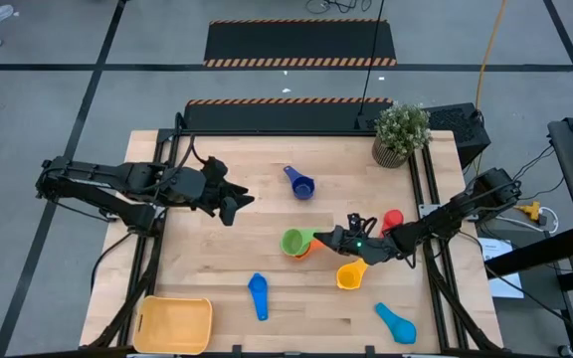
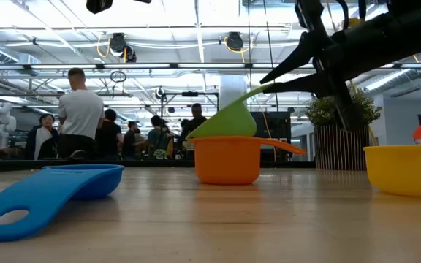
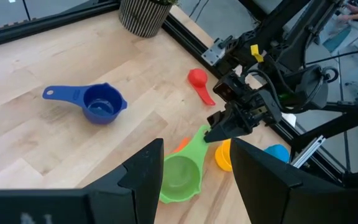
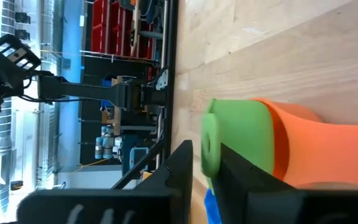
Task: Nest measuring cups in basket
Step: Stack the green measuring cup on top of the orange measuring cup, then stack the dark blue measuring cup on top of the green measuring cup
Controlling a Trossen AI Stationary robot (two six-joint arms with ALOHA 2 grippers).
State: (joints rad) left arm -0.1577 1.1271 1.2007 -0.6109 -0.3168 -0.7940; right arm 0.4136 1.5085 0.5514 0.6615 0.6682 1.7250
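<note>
From above we see the green cup [image 1: 292, 242] sitting in the orange cup [image 1: 302, 250] near the middle of the desk [image 1: 217, 268], its handle running toward the right end effector [image 1: 332, 239]. The low view shows us that the green cup is tilted, its handle rising out of the orange cup [image 2: 227, 159] up to the dark fingers. The right wrist view shows the handle's end between the two fingers with a narrow gap on one side, so we cannot tell whether they grip it or have let go.

The left end effector [image 1: 239, 201] hovers beyond the green cup, away from the right arm, its fingers spread and holding nothing.

The basket [image 1: 174, 325] lies at the desk's near left corner, well apart from the green cup.
</note>
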